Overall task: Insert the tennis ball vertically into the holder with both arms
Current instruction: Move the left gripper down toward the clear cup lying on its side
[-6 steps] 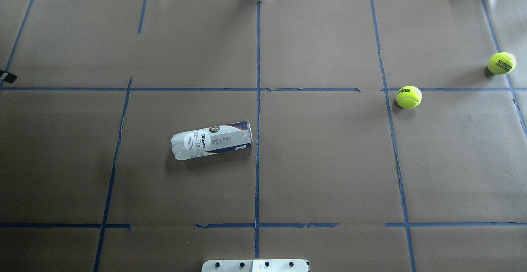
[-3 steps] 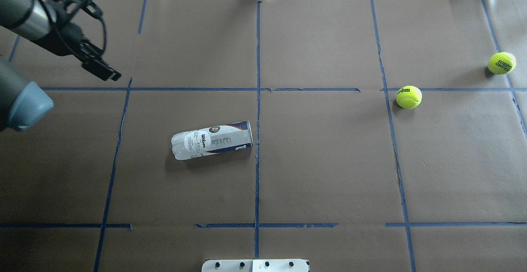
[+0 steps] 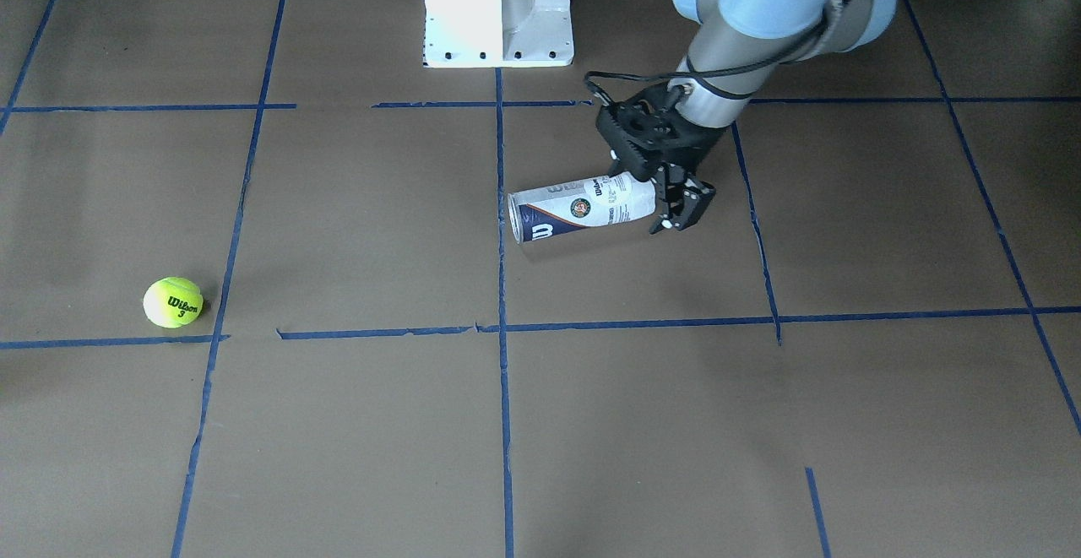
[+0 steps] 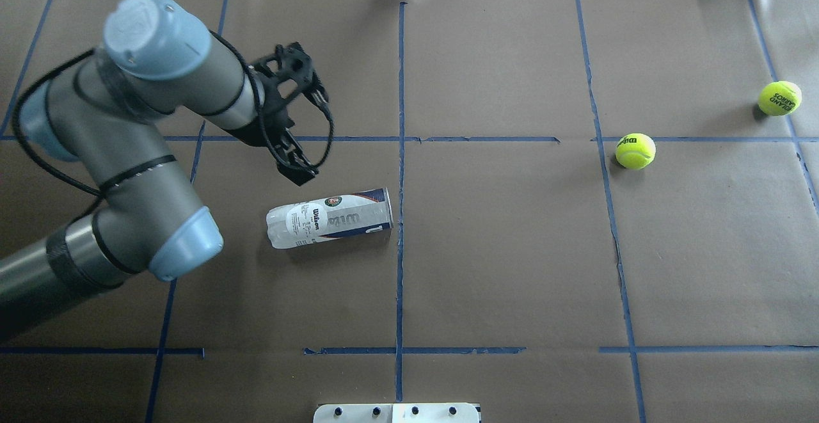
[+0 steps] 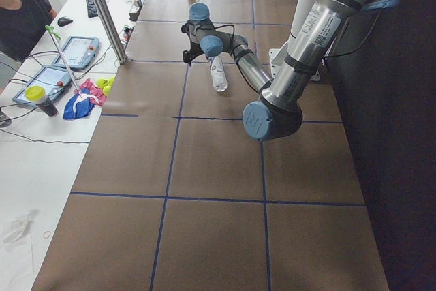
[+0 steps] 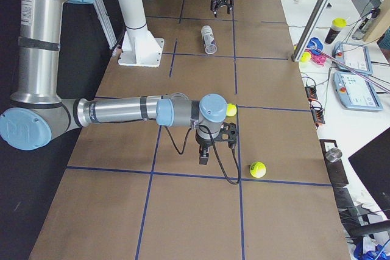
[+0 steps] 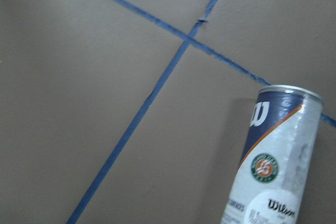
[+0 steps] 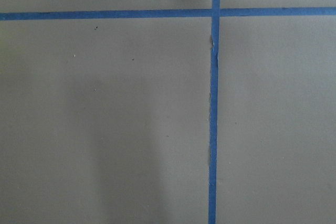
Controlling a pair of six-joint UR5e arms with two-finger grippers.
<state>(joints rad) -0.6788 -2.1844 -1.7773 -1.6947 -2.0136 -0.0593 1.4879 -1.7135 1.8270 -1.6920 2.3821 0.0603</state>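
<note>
Overhead exterior: left pincer (image 4: 295, 170), fingers spread and empty, hovers near the holder (image 4: 329, 217), which lies flat on the tabletop (image 4: 512, 250). We'd grip it mid-body, then upend it. Tennis ball (image 4: 635, 151) sits well right. Right pincer (image 6: 210, 153) is well away from the holder; it is open.

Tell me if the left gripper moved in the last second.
Yes. Overhead, the left gripper swung rightward from the view's edge, past the vertical tape line, ending near the holder.

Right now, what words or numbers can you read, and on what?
"Wilson 3": tennis ball.
"Wilson": white label of the tennis-ball can.
"W": its navy band.
"ROLAND GARROS", upside down: second tennis ball, farther right.
Fine print on the can: too small to read.
</note>
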